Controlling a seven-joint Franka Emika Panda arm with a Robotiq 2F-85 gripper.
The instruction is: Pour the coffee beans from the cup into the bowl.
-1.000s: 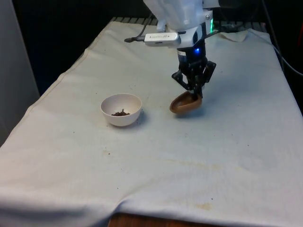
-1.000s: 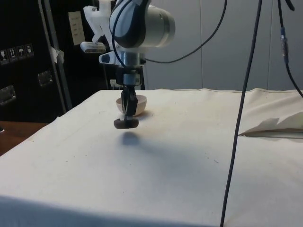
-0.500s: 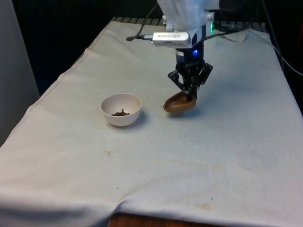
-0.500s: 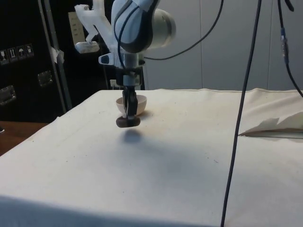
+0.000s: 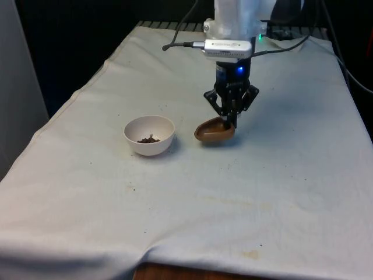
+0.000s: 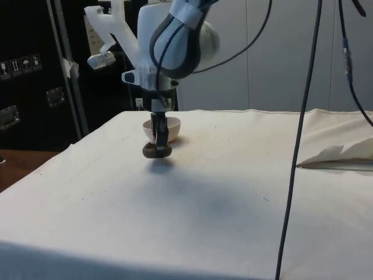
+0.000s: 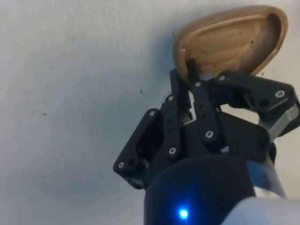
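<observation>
A brown cup (image 5: 214, 131) hangs just above the cloth to the front view's right of the white bowl (image 5: 149, 135), tilted with its mouth toward the bowl. My gripper (image 5: 229, 121) is shut on the cup's rim. The wrist view shows the cup (image 7: 233, 40) from above, empty inside, with the rim pinched between the fingers (image 7: 193, 75). The bowl holds a small heap of coffee beans (image 5: 148, 139). From the side, the cup (image 6: 156, 150) hangs low in front of the bowl (image 6: 169, 127), under the gripper (image 6: 157, 140).
A black cable (image 6: 294, 140) hangs down across the side view. The cloth's edge is folded up at that view's right. A few dark specks (image 5: 133, 188) dot the cloth in front of the bowl.
The gripper has carried the cup toward the bowl, to the front view's left, and a little lower. The bowl has stayed put.
</observation>
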